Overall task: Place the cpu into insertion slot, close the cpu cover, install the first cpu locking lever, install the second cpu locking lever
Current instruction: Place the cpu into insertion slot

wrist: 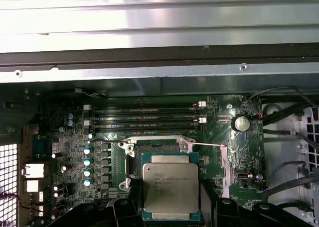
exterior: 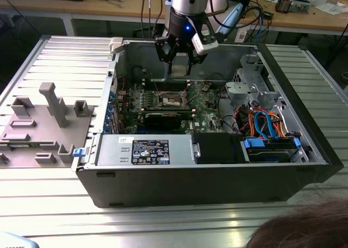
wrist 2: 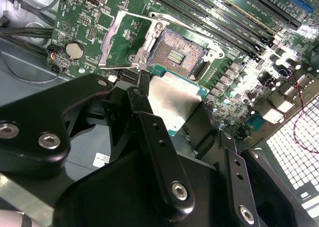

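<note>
Ribbed metal bench [exterior: 163,226] runs under an open computer case [exterior: 206,177] that lies on its side, with a grey fixture tray [exterior: 43,123] next to it at the exterior view's left. I hang over the motherboard [exterior: 206,104] inside the case, raised clear of it. My fingers [wrist 2: 154,142] are drawn in narrow on the cpu [wrist 2: 172,105], one against each opposite edge, and its dull metal top shows in both wrist views. The cpu is in the air, not seated. In the second wrist view the insertion slot [wrist 2: 179,50] lies bare, its contact field uncovered, and the chip overlaps just one rim of it. The cpu cover [wrist 2: 112,38] stands tipped up beside the slot. A thin wire lever [wrist 2: 137,14] seems to be raised too, though I cannot be sure from this angle. Memory slots [wrist: 149,117] run alongside the slot, and a coin cell [wrist: 241,123] sits on the board near the cover. A person's head [exterior: 304,226] shows at the exterior view's lower right.
</note>
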`<state>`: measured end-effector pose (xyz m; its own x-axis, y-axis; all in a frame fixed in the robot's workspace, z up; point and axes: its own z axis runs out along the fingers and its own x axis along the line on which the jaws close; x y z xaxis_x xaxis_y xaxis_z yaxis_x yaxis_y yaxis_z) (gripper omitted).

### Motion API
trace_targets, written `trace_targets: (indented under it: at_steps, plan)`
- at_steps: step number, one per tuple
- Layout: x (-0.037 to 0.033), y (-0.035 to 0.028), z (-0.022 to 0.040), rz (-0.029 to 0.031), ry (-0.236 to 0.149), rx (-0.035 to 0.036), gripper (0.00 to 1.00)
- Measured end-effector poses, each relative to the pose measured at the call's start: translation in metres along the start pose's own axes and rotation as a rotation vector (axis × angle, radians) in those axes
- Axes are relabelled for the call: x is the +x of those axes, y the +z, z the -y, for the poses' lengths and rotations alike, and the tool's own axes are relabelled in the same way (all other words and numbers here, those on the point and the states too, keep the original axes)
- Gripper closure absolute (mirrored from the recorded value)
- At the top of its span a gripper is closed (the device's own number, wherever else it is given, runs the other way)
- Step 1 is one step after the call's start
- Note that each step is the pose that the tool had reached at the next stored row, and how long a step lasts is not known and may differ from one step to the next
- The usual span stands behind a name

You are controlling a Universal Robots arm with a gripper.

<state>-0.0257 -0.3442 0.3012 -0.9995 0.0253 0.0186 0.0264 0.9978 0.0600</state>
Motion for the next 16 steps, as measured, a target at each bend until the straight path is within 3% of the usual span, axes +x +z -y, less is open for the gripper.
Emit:
trace_targets:
  at_steps: [16]
  plan:
    - [-0.0001, 0.0037, 0.0002, 0.0, 0.0, 0.0, 0.46]
